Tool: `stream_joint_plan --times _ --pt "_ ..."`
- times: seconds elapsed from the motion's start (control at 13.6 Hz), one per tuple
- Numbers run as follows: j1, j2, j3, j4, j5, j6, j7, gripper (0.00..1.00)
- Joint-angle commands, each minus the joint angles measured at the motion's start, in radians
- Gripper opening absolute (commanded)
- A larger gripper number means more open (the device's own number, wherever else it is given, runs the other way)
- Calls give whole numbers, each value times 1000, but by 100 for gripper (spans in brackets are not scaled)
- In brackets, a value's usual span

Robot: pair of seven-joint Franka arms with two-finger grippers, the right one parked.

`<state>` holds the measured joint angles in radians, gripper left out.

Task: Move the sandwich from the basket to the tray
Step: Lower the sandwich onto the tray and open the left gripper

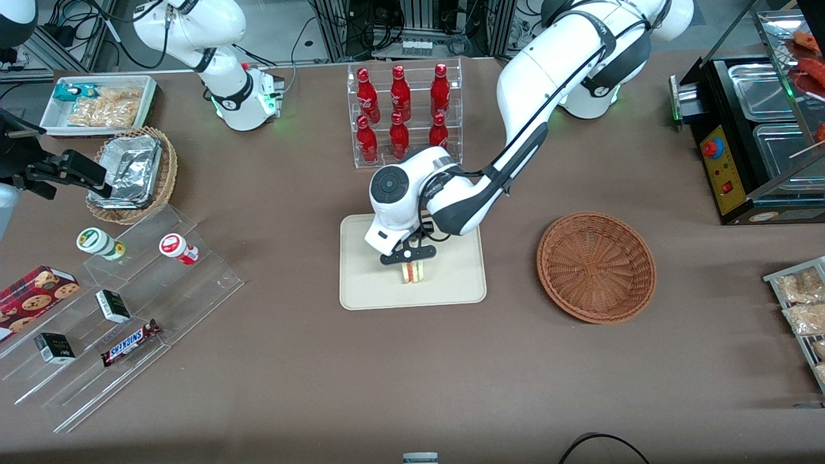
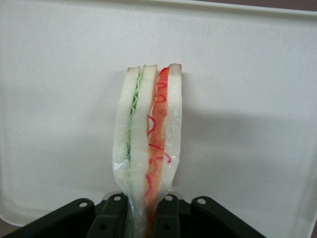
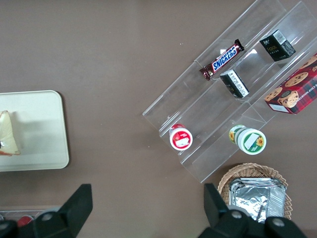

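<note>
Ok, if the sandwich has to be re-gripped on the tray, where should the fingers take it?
Probably as the gripper holds it now: from above, fingers shut on the two flat bread faces at one end of the sandwich, squeezing across the layers. It stands on edge over the tray, so those broad faces are the ones exposed.

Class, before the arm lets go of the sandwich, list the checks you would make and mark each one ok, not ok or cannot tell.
1. Gripper over the tray: ok.
2. Fingers shut on the sandwich: ok.
3. Sandwich touching the tray surface: cannot tell.
4. Bare tray around the sandwich: ok.
5. Basket empty, nothing left to move: ok.
6. Sandwich wrap intact: cannot tell.
</note>
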<state>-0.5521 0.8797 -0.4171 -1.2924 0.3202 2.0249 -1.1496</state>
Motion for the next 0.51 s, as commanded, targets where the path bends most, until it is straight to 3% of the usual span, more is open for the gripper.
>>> stream_joint_plan --times 0.0,0.44 --pt "-12 16 3 25 16 2 -18 99" --pt "17 -68 4 30 13 -24 -15 100"
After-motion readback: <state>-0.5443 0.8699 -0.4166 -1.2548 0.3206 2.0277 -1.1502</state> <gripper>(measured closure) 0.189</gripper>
